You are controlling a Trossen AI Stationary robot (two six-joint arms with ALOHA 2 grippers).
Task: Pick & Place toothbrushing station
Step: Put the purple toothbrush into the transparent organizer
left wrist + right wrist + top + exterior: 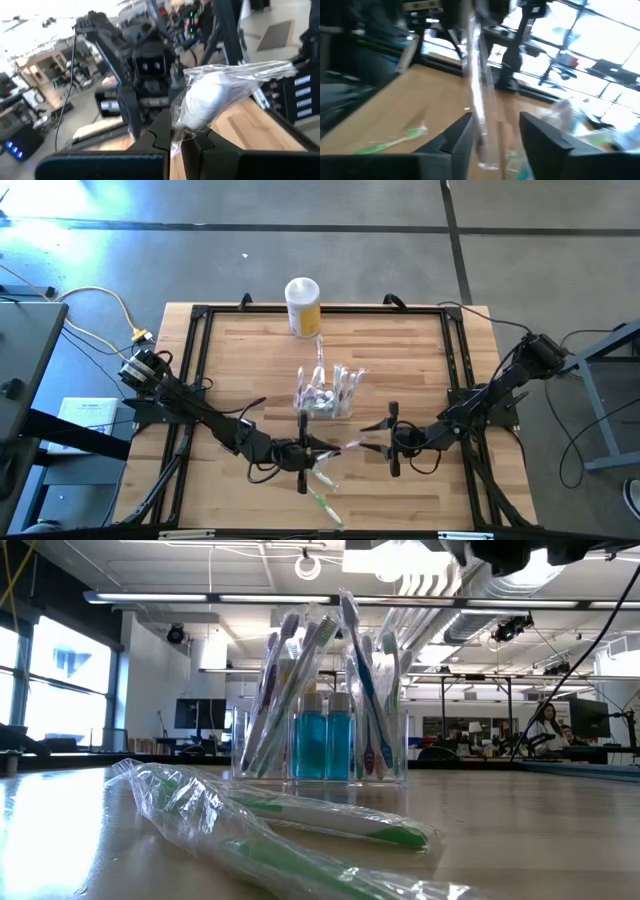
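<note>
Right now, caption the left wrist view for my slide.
Left gripper shut on a plastic-wrapped toothbrush, facing the right arm.

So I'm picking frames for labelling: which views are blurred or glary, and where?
High view: glare on the floor at the top left. Low view: wrapped green toothbrush up close is soft, holder sharper. Left wrist view: background smeared, wrapped toothbrush fairly clear. Right wrist view: blurred throughout.

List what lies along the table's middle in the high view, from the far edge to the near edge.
Yellow canister with white lid → clear plastic toothbrush holder → green wrapped toothbrush.
</note>
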